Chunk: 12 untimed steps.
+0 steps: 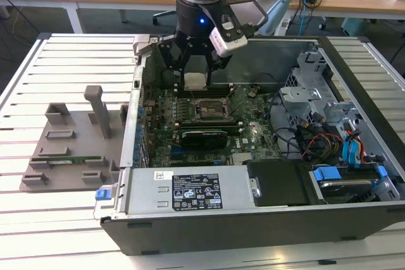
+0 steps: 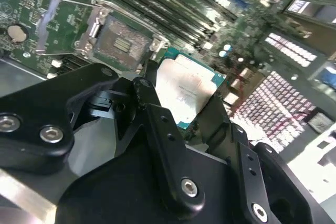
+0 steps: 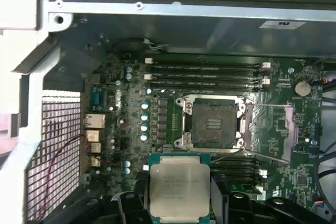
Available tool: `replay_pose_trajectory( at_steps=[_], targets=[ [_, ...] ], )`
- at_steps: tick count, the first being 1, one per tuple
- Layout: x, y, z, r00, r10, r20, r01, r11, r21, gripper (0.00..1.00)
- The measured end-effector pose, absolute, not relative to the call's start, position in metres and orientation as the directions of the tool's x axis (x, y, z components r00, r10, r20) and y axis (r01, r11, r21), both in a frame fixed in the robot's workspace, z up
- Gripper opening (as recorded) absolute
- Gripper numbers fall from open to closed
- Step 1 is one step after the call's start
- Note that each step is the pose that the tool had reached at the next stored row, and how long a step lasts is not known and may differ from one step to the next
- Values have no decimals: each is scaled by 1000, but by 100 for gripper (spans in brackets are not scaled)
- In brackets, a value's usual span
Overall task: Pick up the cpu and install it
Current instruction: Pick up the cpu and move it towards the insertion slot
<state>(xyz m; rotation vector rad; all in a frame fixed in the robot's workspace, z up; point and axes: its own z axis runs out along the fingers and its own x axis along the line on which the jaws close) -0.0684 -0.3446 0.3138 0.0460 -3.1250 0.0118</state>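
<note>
Silvery cpu (image 3: 180,190), gripped by end effector (image 1: 194,79), hangs near open socket (image 3: 212,124).

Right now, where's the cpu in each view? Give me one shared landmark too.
Exterior view: cpu held in the claw over the motherboard, just beyond the empty socket.
First wrist view: cpu gripped in the claw, socket just past it.
Second wrist view: cpu in the claw, beside the socket.
Shared landmark: the empty socket.

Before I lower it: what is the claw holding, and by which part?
The claw holds the chip, pinched by two opposite side edges, with its metal top left bare.
</note>
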Motion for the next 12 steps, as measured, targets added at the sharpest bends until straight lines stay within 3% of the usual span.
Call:
replay_pose_trajectory(
  at_steps=[12],
  targets=[
    [-24, -316, 286, -999, -30, 25, -30, 999, -11, 55]
  ],
)
